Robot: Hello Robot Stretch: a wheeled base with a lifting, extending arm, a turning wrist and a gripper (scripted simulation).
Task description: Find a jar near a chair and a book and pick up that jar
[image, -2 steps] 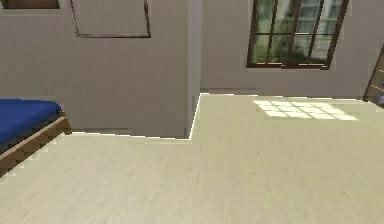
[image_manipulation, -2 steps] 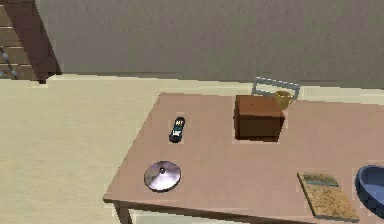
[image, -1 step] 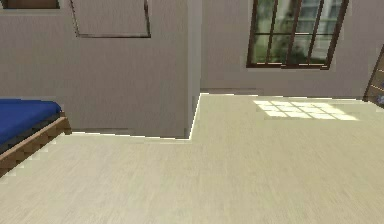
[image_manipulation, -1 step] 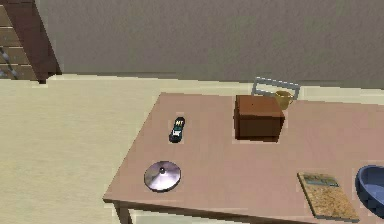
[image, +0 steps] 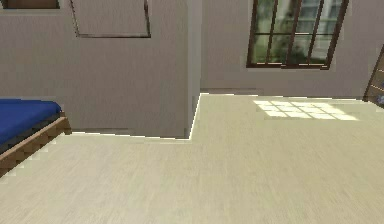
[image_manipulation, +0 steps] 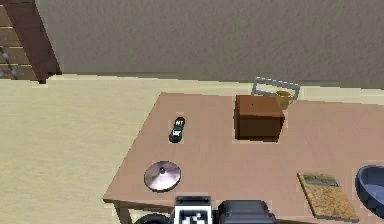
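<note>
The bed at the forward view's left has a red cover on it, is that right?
Not red. The bed at the forward view's left has a blue cover on it, as the forward view shows.

Small tan object [image_manipulation: 285, 97] at the far edge of the table [image_manipulation: 215, 150], partly hidden behind a brown box [image_manipulation: 258, 117]; too small to call a jar. Chair [image_manipulation: 274, 84]: pale grey back, just beyond it. Book [image_manipulation: 327, 194]: tan cover, lying flat, skewed, by the table's near edge.
</note>
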